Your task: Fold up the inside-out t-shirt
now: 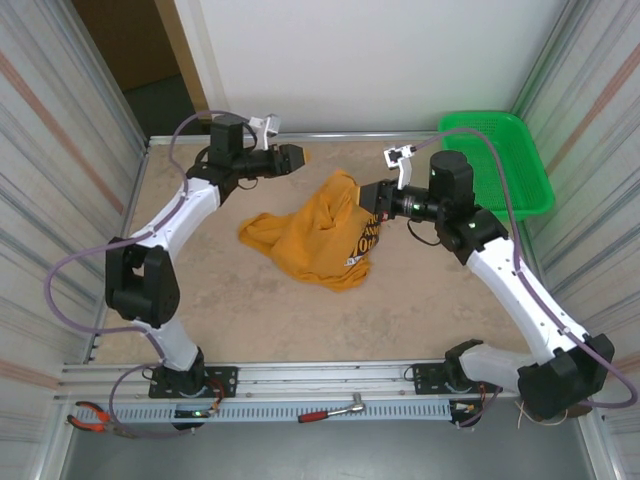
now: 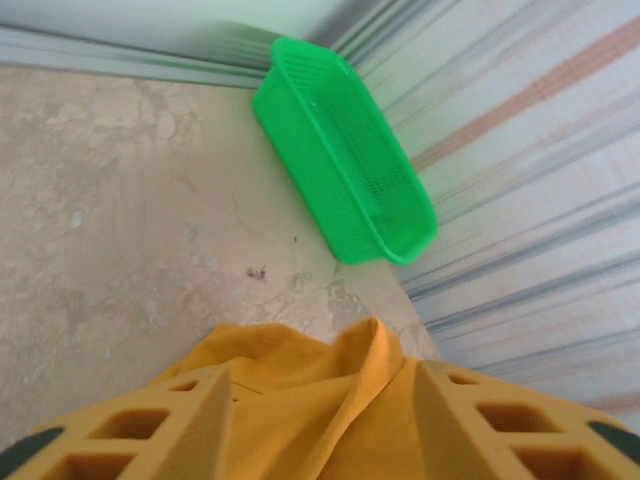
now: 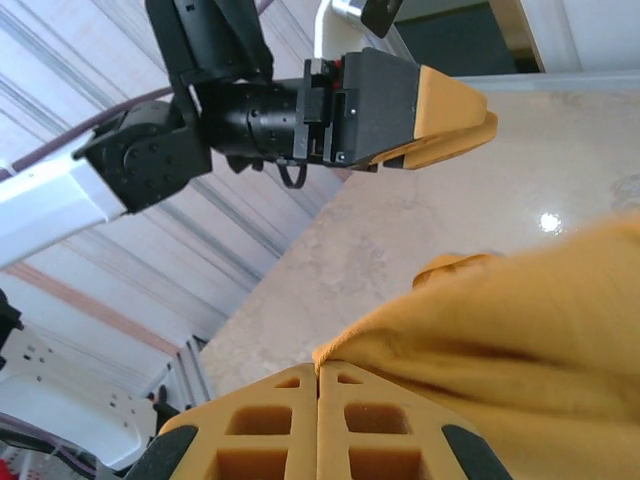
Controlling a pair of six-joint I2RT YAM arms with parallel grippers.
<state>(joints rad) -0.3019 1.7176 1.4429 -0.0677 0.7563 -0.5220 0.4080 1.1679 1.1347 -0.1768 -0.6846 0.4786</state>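
Observation:
The mustard-orange t-shirt [image 1: 310, 235] lies crumpled in the middle of the table, with part of a dark printed graphic [image 1: 368, 240] showing at its right edge. My right gripper [image 1: 362, 195] is shut on an edge of the shirt and holds that part up as a peak. In the right wrist view its fingers [image 3: 280, 420] are pressed together on the cloth [image 3: 500, 330]. My left gripper [image 1: 300, 158] hovers open near the table's back, just left of the raised peak. In the left wrist view the cloth [image 2: 300, 400] shows between its spread fingers [image 2: 180, 420]; contact is unclear.
A green plastic basket [image 1: 495, 160] [image 2: 340, 150] stands at the back right corner. Corrugated wall panels close in both sides of the tan table [image 1: 250, 310]. Pliers [image 1: 90, 418] and a red-handled wrench [image 1: 335, 410] lie on the front rail by the arm bases.

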